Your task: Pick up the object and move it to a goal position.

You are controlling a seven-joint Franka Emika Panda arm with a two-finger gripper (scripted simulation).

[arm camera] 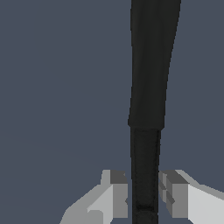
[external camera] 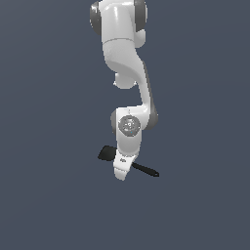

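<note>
Small black spatula-like utensil [arm camera: 146, 131] with flat squarish head and long thin handle, lying on the dark grey table [external camera: 49, 195]. White two-fingered gripper [arm camera: 144, 197] set over the utensil near the junction of head and handle, grey fingers [arm camera: 119, 192] closed in, one on each side of the handle, holding it. Long axis running straight through the gap, square to the closing line. In the exterior view, head poking out to that view's left of the gripper, handle trailing to its right. Probably just carrying to the goal needed next.
</note>
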